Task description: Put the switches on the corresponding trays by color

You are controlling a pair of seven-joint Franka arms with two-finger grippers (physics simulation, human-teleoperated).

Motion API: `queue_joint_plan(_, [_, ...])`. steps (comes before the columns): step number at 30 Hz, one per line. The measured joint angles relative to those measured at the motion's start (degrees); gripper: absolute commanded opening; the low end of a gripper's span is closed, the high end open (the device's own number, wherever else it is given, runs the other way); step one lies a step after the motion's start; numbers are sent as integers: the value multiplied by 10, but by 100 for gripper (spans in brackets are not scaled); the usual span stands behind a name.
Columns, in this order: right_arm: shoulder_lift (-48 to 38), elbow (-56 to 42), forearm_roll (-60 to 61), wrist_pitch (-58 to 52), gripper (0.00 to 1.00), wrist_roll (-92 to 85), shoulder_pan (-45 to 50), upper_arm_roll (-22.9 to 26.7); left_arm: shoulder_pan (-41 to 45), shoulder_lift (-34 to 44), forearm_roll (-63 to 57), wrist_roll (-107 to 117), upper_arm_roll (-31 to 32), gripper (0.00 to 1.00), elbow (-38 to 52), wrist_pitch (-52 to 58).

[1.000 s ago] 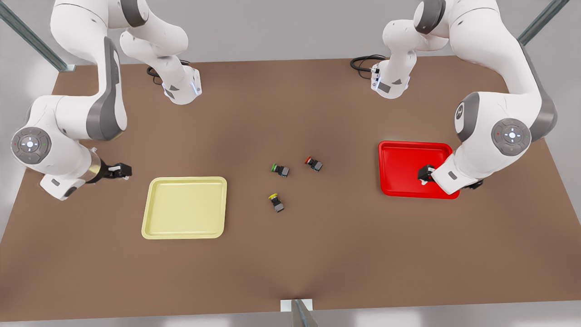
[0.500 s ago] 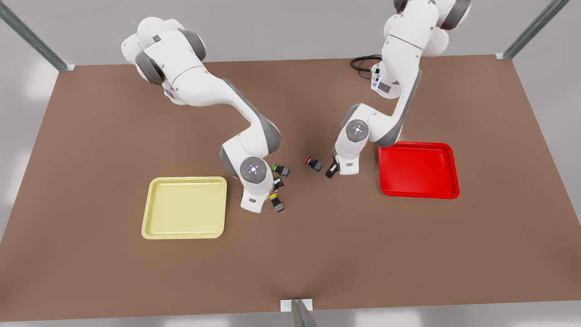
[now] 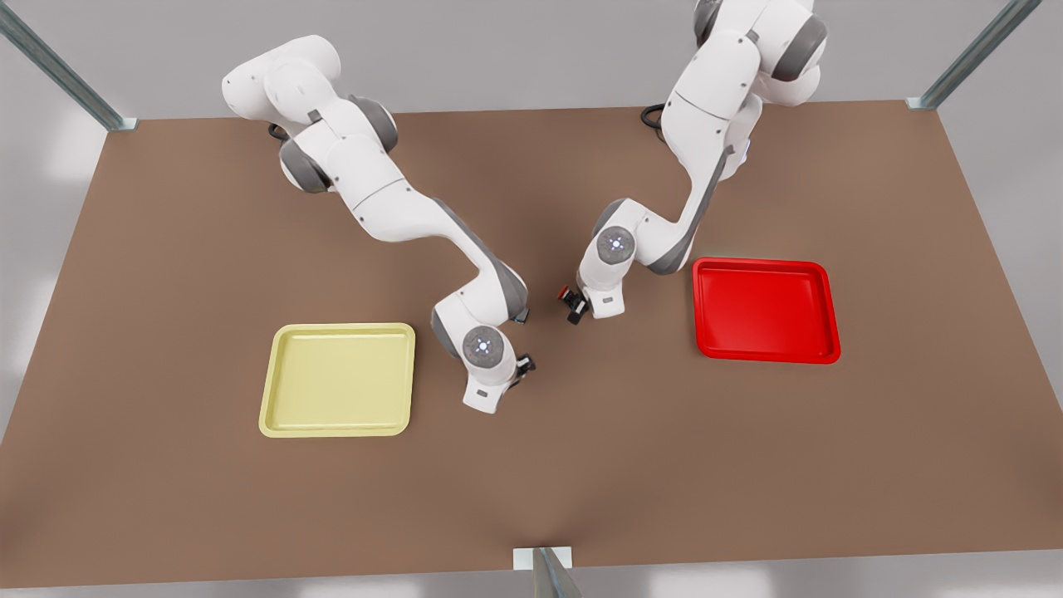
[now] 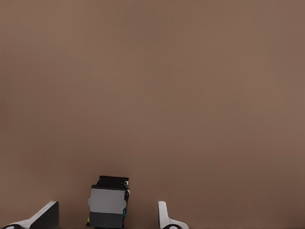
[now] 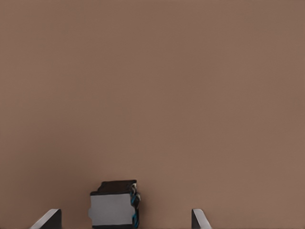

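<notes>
front view: high up, looking steeply down at whole brown table [image 3: 166,249], both arms in shot. wrist views: super close, low over tabletop, each facing a switch body. shared bit = table middle between trays.

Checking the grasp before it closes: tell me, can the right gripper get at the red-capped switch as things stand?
Probably yes. The right gripper is open, fingers either side of the red-capped switch, nothing between them.
</notes>
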State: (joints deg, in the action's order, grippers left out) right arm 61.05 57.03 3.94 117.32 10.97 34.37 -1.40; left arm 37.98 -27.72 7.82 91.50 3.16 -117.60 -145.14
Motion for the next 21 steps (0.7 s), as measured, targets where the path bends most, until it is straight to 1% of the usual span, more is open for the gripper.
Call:
queue_joint_plan(6, [13,1,1,14,100,21,3,-8,0,-15,1,-1,-1,100,-2,-16])
queue_joint_plan(7, [14,2,1,16,100,23,4,-10,0,-15,2,-2,-1,97,-2,-16])
queue_joint_plan(9, [14,5,2,26,100,24,4,-11,0,-15,2,-2,-2,82,-4,-15])
queue_joint_plan(11, [14,5,1,27,100,24,3,-12,0,-15,1,-3,-2,72,-5,-15])
queue_joint_plan(14, [20,13,-6,47,98,22,4,-13,0,-15,1,-4,-2,64,-6,-15])
queue_joint_plan(15, [20,13,-7,48,96,23,3,-13,0,-15,1,-4,-2,64,-5,-15])
queue_joint_plan(16, [20,13,-7,49,95,23,4,-13,0,-16,1,-4,-2,64,-5,-15])
queue_joint_plan(19, [20,23,-6,68,81,23,3,-13,0,-16,1,-4,-2,61,-6,-15])
queue_joint_plan(20, [20,24,-7,67,83,22,4,-13,0,-15,1,-4,-2,58,-7,-15])
queue_joint_plan(21, [20,25,-8,65,83,21,5,-13,0,-16,1,-4,-2,58,-8,-15])
